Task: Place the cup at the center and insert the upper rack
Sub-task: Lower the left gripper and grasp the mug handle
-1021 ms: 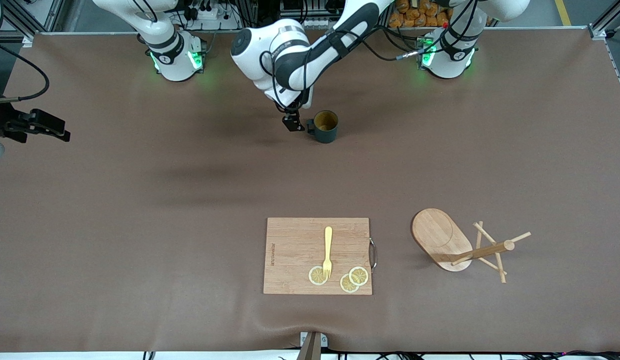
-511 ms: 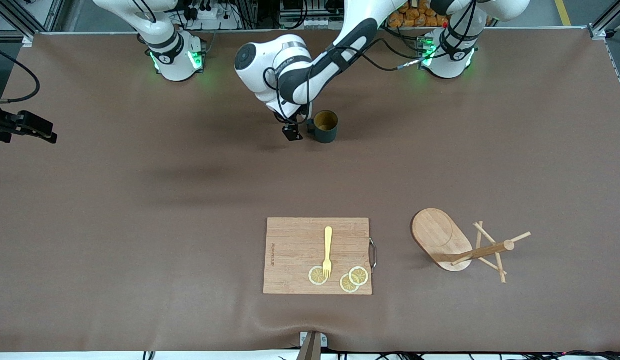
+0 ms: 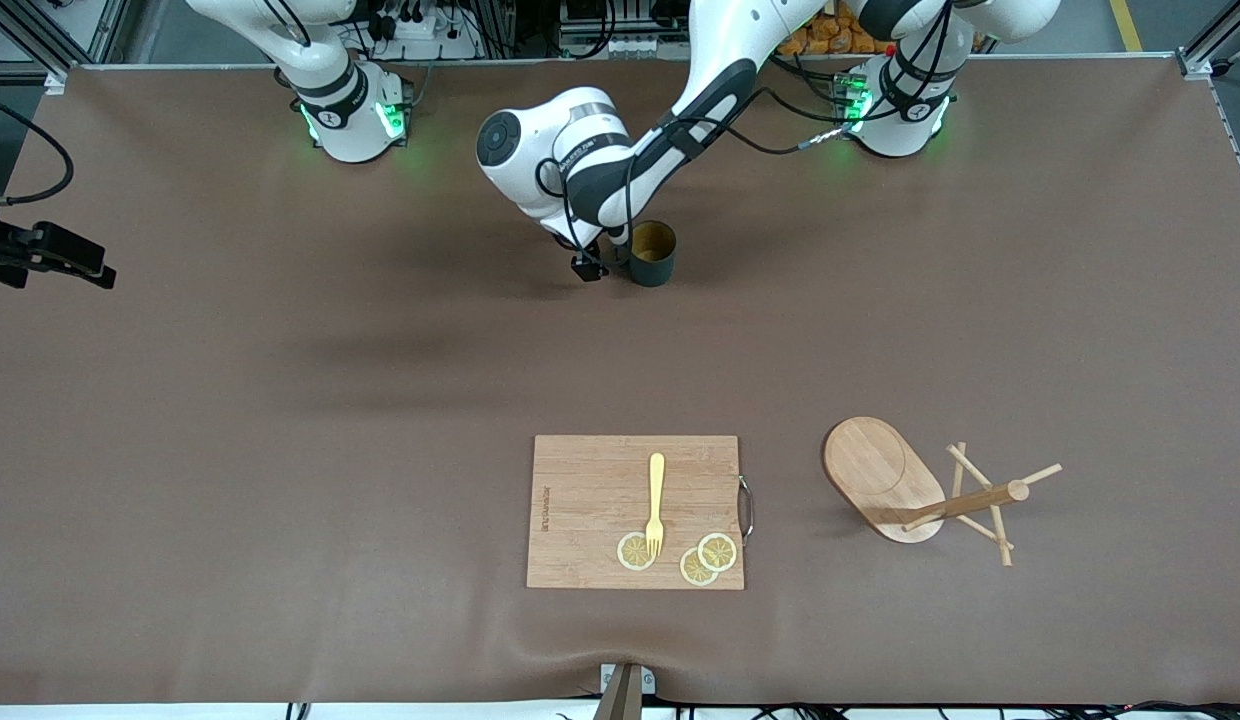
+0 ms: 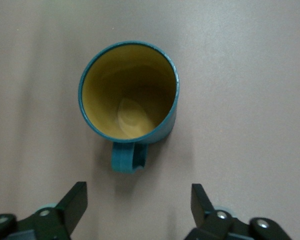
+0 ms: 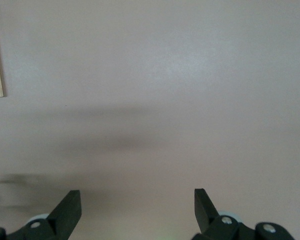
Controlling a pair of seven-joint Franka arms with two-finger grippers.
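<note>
Left gripper (image 4: 138, 200) spread wide, low beside cup (image 4: 129, 90), handle ahead of fingers, untouched. Centre on handle before pinching. Right gripper (image 5: 137, 207) wide, waiting.

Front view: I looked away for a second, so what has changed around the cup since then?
The left gripper has come down beside the cup, at its handle; its fingers stand apart with the handle ahead of them, nothing held yet. The right gripper drew slightly toward its own end of the table and stays open. The cup, cutting board, fork and mug tree lying on its side have not moved.
</note>
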